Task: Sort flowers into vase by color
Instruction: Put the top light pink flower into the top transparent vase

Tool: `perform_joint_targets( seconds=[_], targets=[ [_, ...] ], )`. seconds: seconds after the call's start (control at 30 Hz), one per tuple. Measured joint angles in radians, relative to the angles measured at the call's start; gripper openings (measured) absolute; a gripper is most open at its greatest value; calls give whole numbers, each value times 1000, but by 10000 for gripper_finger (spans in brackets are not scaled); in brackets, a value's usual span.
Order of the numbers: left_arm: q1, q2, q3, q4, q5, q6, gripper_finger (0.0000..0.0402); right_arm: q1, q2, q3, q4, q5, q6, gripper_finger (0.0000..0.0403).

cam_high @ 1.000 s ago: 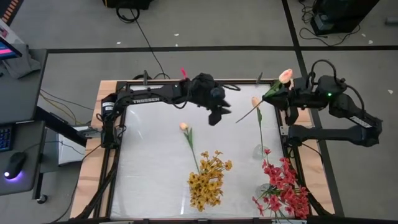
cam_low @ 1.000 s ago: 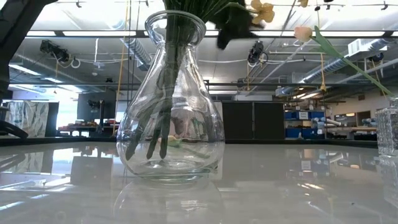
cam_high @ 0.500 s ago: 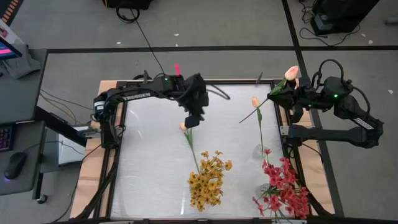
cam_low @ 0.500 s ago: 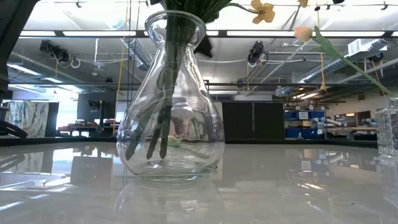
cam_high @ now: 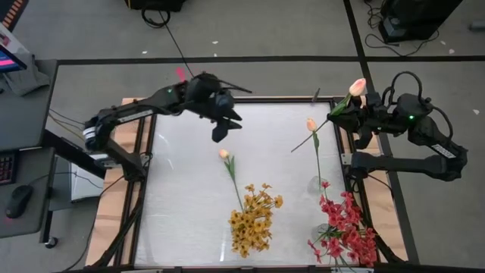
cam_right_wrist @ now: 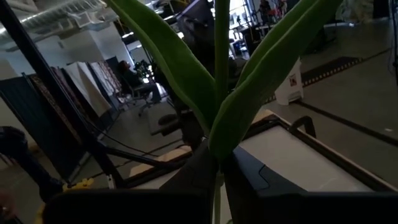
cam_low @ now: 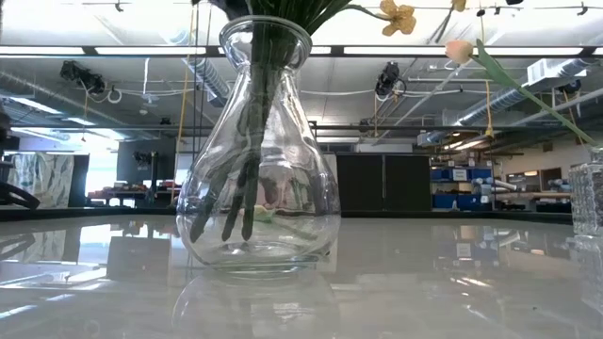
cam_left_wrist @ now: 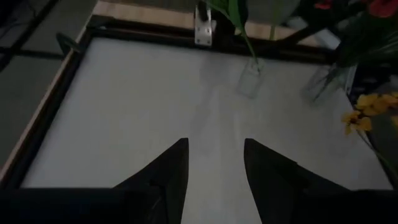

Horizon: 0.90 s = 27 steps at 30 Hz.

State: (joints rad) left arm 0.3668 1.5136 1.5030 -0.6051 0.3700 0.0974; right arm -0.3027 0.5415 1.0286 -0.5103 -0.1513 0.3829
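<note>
A keyboard [cam_high: 6,165] and mouse [cam_high: 19,201] sit beside the white table [cam_high: 189,189].

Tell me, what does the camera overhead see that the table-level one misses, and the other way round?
Only overhead: both arms in full, the left gripper clearly open and empty at the table's far edge, the right gripper shut on a peach tulip, plus the red flowers. Only table-level: the glass vase up close with green stems inside, and the room behind. Both show yellow flowers and the white table.
</note>
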Motion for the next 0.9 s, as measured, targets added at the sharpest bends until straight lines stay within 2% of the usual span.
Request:
perform_joint_targets(
  seconds=[0.2, 0.37, 0.67, 0.9],
  targets=[
    [-43, -153, -288, 319, 0, -129, 160, 0, 0, 0, -1, -27, 19, 35],
    [-94, -185, -426, 478, -11, -252, 160, 0, -4, 0, -8, -78, 28, 35],
    [-129, -187, -452, 518, -17, -340, 160, 0, -20, 0, -92, -164, -14, 35],
    [-129, -187, -452, 531, -17, -349, 160, 0, -54, 0, -160, -221, -57, 35]
  ],
)
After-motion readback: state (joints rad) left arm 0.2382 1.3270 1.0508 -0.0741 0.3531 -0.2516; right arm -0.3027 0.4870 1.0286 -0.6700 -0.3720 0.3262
